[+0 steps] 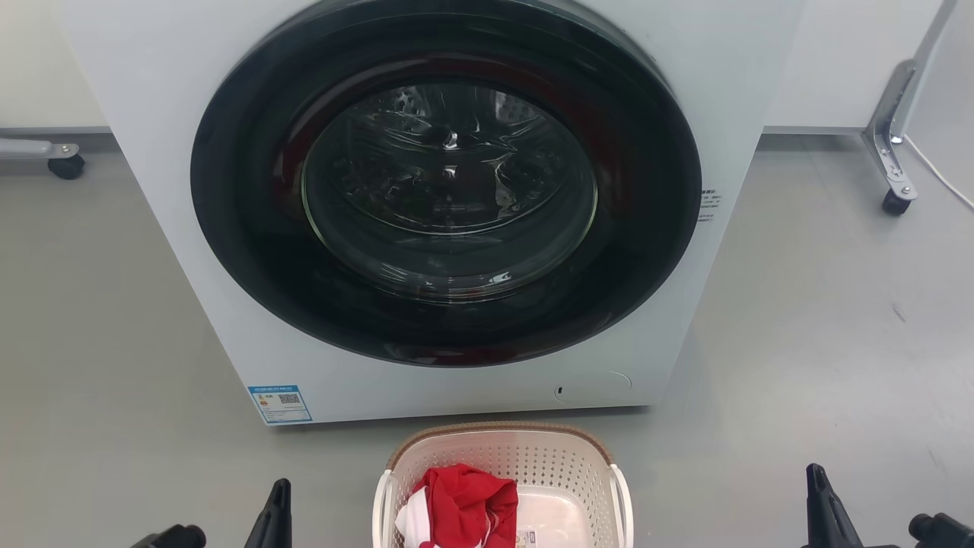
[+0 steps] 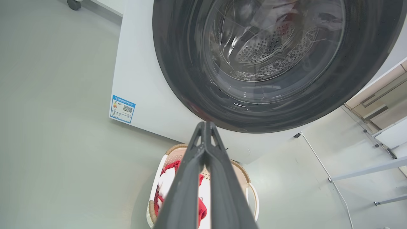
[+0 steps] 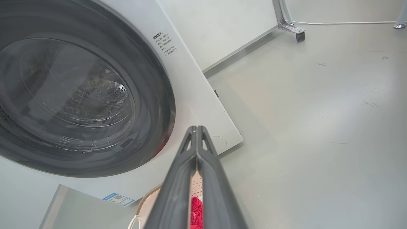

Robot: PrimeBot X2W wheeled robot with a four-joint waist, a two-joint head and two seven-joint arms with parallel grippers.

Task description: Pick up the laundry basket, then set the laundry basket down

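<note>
The laundry basket (image 1: 564, 460) stands upright on the grey floor (image 1: 799, 342), just in front of the washing machine (image 1: 152, 114) and below its round dark door (image 1: 445, 183), which is shut. The basket's near part is cut off by the bottom edge of the head view.

Condition of the basket: cream perforated walls, a brown woven-look rim (image 1: 498, 428) and a white loop handle on each side (image 1: 380, 498) (image 1: 625, 498). Inside it, a red garment (image 1: 468, 502) lies bunched toward the left, with a piece of white cloth (image 1: 409, 524) at its left edge. The smooth bottom on the right is bare.

Left gripper (image 1: 275, 506): low in the head view, left of the basket and apart from it. In the left wrist view its two dark fingers meet at the tips (image 2: 206, 127) with nothing between them; the basket (image 2: 245, 182) lies beyond and below them.

Right gripper (image 1: 822, 498): low in the head view, right of the basket and well apart from it. In the right wrist view its fingers are likewise pressed together (image 3: 197, 129) and empty; part of the basket rim (image 3: 149, 194) shows behind them.

Neither gripper touches the basket or its handles.

Other items: a blue sticker (image 1: 280, 403) at the machine's lower left corner; a metal leg on a caster (image 1: 892, 137) at the far right, with a white cable (image 1: 943, 175) beside it.
</note>
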